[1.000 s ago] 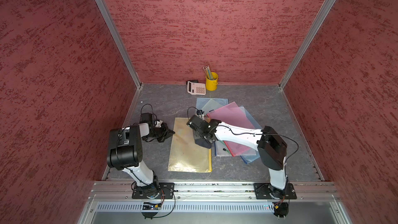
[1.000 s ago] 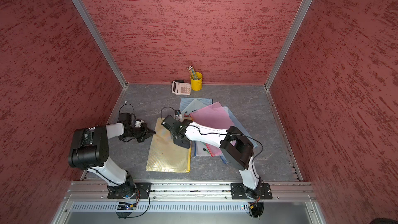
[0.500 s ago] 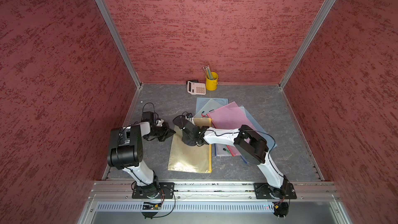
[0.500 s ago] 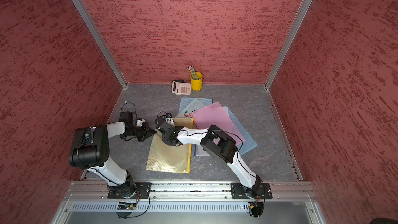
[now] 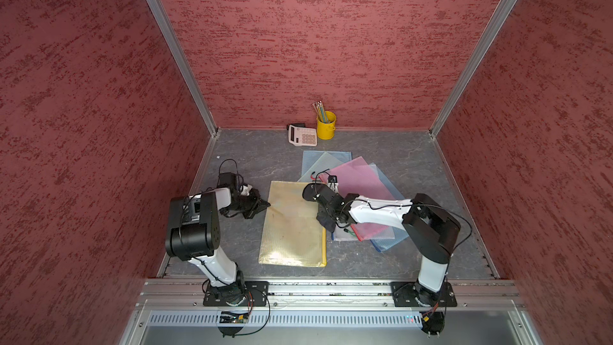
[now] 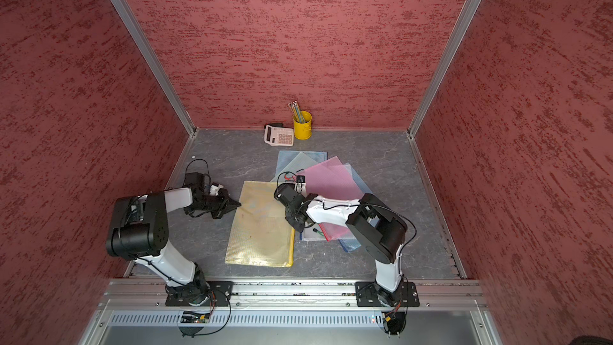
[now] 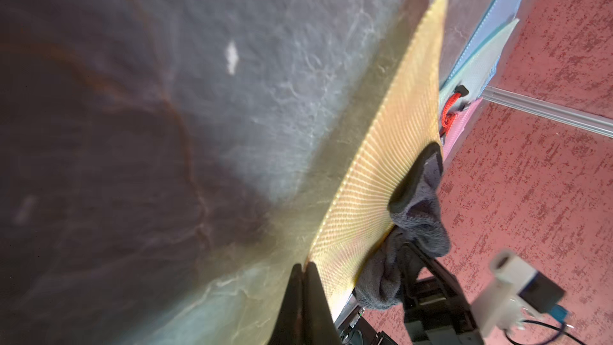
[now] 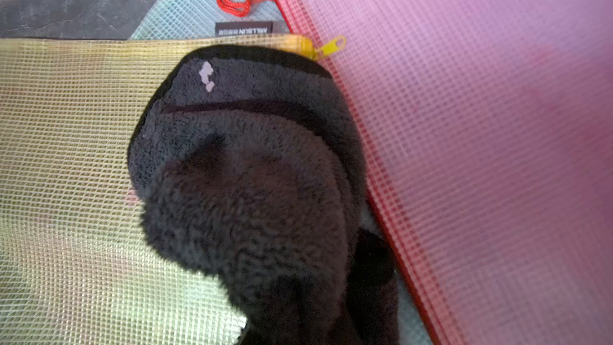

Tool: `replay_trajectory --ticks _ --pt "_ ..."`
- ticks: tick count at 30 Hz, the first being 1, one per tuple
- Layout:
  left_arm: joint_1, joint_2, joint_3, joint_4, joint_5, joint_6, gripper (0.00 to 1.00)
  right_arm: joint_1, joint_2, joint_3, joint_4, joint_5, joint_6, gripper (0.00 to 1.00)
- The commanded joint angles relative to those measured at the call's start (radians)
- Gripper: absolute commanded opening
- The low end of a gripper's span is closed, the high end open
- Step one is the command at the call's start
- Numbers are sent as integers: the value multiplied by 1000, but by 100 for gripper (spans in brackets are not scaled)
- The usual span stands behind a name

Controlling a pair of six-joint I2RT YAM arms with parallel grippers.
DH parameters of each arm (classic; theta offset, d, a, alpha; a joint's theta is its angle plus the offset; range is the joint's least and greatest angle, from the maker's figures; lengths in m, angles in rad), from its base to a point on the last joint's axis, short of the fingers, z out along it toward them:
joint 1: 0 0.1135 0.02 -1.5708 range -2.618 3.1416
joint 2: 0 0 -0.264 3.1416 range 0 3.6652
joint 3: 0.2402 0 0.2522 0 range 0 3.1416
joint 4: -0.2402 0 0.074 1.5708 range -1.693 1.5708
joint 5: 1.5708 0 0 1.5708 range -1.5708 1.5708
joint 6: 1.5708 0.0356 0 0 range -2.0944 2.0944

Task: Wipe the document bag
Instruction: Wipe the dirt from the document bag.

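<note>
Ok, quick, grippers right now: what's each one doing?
The left gripper is shut, nothing visibly held, tips at the yellow document bag's edge.
The right gripper is shut on the dark cloth, pressed on that bag.

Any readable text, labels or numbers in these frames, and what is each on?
"MILLSUN", roughly; smaller characters beside it unreadable: black tag on the pale blue-green mesh document bag.
Keys of the pinkish-white calculator: too small to read.
Nothing else bears text.
</note>
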Motion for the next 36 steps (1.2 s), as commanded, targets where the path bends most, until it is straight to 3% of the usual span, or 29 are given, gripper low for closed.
replay_trajectory --ticks 1,3,6,12,19,28,31,36 --pt "-5 3 13 5 -21 10 0 99 55 229 -8 -58 -195 0" --pt "-13 -8 9 13 -28 -1 0 153 143 386 -8 -130 -260 0" --pt "-26 -17 -2 32 -37 -22 0 205 263 498 19 -194 -277 0" --pt "-50 -24 -30 74 -56 -68 0 220 380 437 148 -225 -227 0" --pt "-43 -30 -54 117 -55 -111 0 236 248 89 271 -213 -180 0" --pt "-33 -15 -11 85 -44 -79 0 368 59 -219 65 -274 39 0" --pt "-35 -17 -5 65 -41 -58 0 389 -42 -231 -60 -237 67 0" --pt "-43 -28 -19 55 -39 -36 0 271 -131 -28 -108 -45 -30 0"
